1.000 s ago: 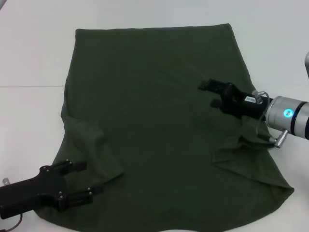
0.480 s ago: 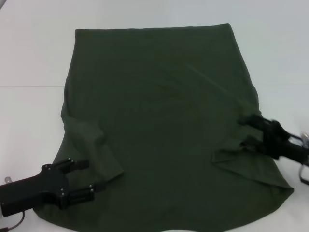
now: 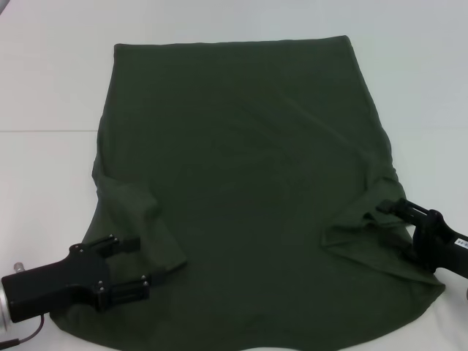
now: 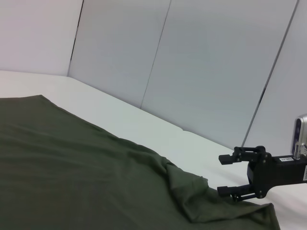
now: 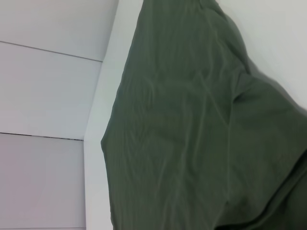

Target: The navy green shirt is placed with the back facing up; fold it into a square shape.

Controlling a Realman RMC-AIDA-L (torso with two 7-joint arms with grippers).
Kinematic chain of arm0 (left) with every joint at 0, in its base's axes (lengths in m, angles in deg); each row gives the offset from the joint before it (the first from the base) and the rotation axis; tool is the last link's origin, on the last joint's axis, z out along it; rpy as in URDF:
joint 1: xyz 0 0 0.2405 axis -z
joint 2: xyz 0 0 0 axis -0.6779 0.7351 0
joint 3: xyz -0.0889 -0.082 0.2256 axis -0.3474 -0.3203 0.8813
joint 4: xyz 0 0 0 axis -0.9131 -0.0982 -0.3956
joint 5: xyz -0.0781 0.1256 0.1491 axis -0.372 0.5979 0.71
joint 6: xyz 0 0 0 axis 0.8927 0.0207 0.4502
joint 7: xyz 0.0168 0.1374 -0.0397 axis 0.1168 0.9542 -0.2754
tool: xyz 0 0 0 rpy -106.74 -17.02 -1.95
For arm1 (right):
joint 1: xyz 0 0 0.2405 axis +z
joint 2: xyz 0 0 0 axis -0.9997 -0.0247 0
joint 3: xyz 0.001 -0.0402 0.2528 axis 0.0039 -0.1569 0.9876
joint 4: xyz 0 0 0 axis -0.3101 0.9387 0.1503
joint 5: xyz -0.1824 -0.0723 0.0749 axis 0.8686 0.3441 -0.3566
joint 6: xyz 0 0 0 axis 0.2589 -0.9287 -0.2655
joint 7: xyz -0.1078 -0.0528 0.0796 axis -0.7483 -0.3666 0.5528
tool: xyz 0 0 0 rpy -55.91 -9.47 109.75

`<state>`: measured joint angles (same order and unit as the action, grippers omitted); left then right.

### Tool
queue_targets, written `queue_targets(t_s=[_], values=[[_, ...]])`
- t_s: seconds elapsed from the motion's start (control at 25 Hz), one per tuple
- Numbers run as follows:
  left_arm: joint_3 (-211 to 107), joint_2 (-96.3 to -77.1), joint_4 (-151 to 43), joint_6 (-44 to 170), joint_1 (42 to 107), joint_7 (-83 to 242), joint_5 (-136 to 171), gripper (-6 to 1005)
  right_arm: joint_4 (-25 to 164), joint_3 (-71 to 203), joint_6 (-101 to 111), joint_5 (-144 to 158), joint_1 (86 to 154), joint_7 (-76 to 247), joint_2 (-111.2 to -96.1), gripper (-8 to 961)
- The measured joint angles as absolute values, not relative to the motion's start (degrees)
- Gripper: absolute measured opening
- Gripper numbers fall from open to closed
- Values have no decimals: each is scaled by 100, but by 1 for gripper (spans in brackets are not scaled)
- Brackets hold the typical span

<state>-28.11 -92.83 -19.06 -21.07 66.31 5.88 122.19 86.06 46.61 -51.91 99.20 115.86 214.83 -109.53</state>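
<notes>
Both pincers, left gripper (image 3: 130, 263) and right gripper (image 3: 391, 223), sit spread at the shirt's (image 3: 241, 168) tucked-in sleeves, likely poised to pinch.

The left gripper (image 3: 130, 263) sits low at about 8 o'clock in the head view, its black body reaching in from the edge, its two fingers (image 3: 121, 242) parted and pointing toward 3 o'clock. The right gripper (image 3: 390, 219) lies at about 4 o'clock, fingers spread apart and aimed toward 10 o'clock, its arm trailing off the frame edge.
</notes>
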Motion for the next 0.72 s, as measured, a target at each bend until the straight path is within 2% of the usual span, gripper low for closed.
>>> queue_targets(t_s=[0.44, 0.72], values=[[-2811, -9282, -1906, -2094, 6645, 615, 12219, 874, 8413, 4633, -4613, 9926, 11869, 21463, -11043, 825], [-2811, -9268, -1906, -2094, 6635, 618, 12207, 874, 8415, 4659, -4406, 9926, 12007, 21472, -11050, 826]])
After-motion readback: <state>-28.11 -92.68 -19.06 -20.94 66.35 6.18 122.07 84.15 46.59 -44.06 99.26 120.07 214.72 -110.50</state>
